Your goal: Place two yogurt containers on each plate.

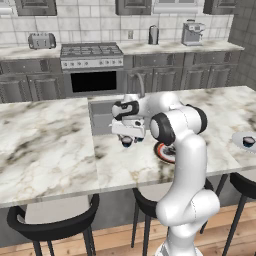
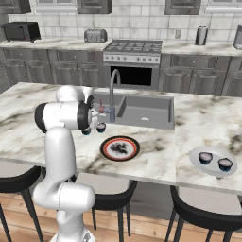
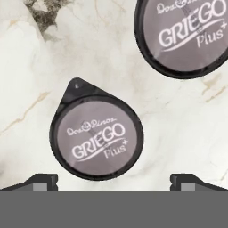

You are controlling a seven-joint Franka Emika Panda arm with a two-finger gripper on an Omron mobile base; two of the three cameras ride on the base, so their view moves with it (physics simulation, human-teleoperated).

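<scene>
In the hand view a yogurt container (image 3: pixel 95 136) with a grey "Griego" lid and dark rim stands on the marble right below my open gripper (image 3: pixel 114 181), just ahead of its spread fingertips and untouched. A second container (image 3: pixel 187 35) stands close beside it. From the base, the gripper (image 1: pixel 128 136) hovers low over a container (image 1: pixel 127 142) on the island counter. The red-rimmed plate (image 2: pixel 120 148) lies bare just right of them. The white plate (image 2: pixel 212 169) at the far right carries two containers (image 2: pixel 205 158) (image 2: pixel 225 164).
A sink (image 2: pixel 142 111) with a tall faucet (image 2: pixel 112 90) is set into the island just behind the gripper. Black stools (image 1: pixel 50 225) stand along the near edge. The stove (image 1: pixel 92 55) and back counter lie far behind.
</scene>
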